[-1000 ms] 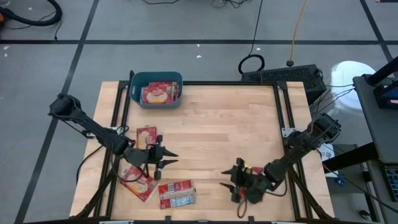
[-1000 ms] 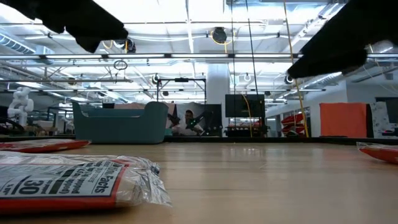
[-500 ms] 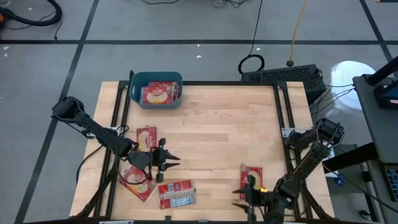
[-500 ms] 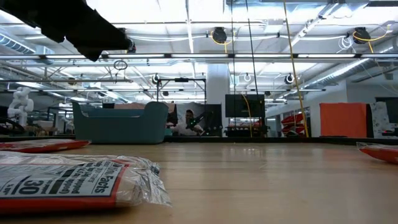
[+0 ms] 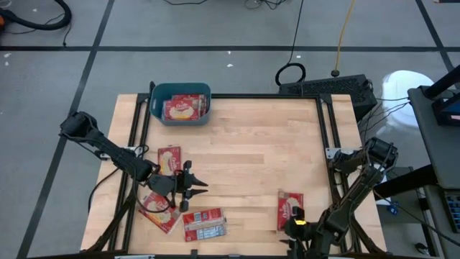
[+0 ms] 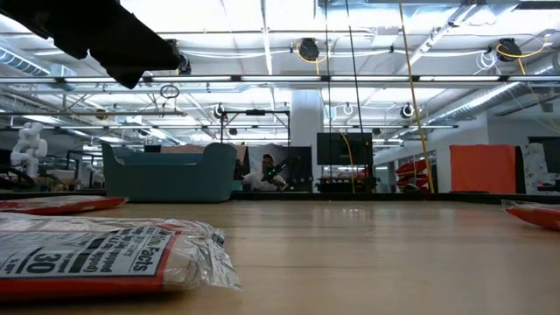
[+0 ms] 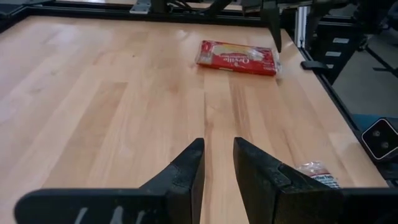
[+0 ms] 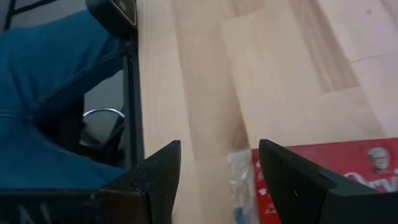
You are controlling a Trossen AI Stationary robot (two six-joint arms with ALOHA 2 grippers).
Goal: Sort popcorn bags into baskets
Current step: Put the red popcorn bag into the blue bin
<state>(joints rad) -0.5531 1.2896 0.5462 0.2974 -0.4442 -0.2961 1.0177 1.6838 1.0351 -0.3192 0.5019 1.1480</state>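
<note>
Red popcorn bags lie flat on the wooden table: one [image 5: 169, 160] by my left arm, two [image 5: 158, 210] [image 5: 204, 224] near the front left, and one [image 5: 290, 207] at the front right. More bags lie in the teal basket [image 5: 157, 108] at the far left. My left gripper [image 7: 217, 163] hovers above bare wood, level, pointing toward the table's right, its fingers a little apart with nothing between them. My right gripper [image 8: 217, 168] stands open above the near end [image 8: 292, 177] of the front-right bag, at the table's near edge [image 5: 293, 236].
A black frame rail [image 8: 130, 93] runs along the table's near edge. Beyond it shows a person's blue trouser leg [image 8: 56, 74]. In the low view the pale-printed bag [image 6: 87, 254] fills the near left, and the basket [image 6: 166, 172] stands far behind it.
My right gripper has swung from the table's middle front toward the near edge while turning about, staying open. The red bag it stood over now shows mostly and lies flat.
</note>
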